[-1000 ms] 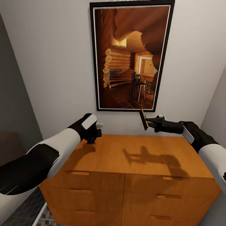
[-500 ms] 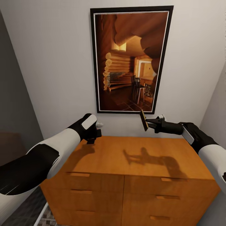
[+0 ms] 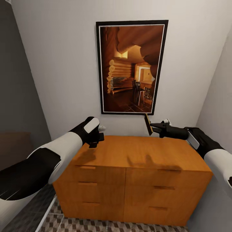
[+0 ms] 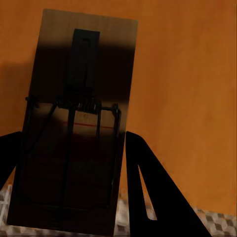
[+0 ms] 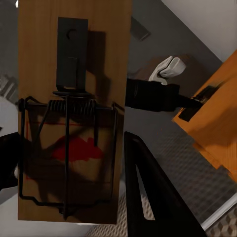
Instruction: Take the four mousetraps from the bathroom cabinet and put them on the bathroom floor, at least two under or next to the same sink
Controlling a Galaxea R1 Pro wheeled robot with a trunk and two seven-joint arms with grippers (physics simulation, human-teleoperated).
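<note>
The wide, low orange-brown wooden cabinet (image 3: 135, 174) stands against the pale wall, its flat top bare, its drawer fronts with slim bar handles closed. Above it hangs a black-framed picture of a log-cabin interior (image 3: 131, 67). At the cabinet's foot lies the bathroom floor of cube-patterned brown, beige and white tiles (image 3: 106, 225).

The left gripper (image 3: 94, 139) hangs over the rear left corner of the cabinet top, pointing down. In the left wrist view its jaws are clamped on 1 thin tan-brown wooden mousetrap with a dark metal spring and bar (image 4: 74, 133), the board shadowed, with the orange top behind it and a strip of tile past the edge.

The right gripper (image 3: 152, 126) reaches in above the rear right part of the cabinet top, jaws shut upon a 2nd flat wooden mousetrap with a red mark beneath its wire (image 3: 148, 123), held edge-on and tilted just under the picture frame's lower right corner. In the right wrist view this board (image 5: 74, 113) faces the camera, with the left arm's black-and-white forearm (image 5: 158, 89) behind it.
</note>
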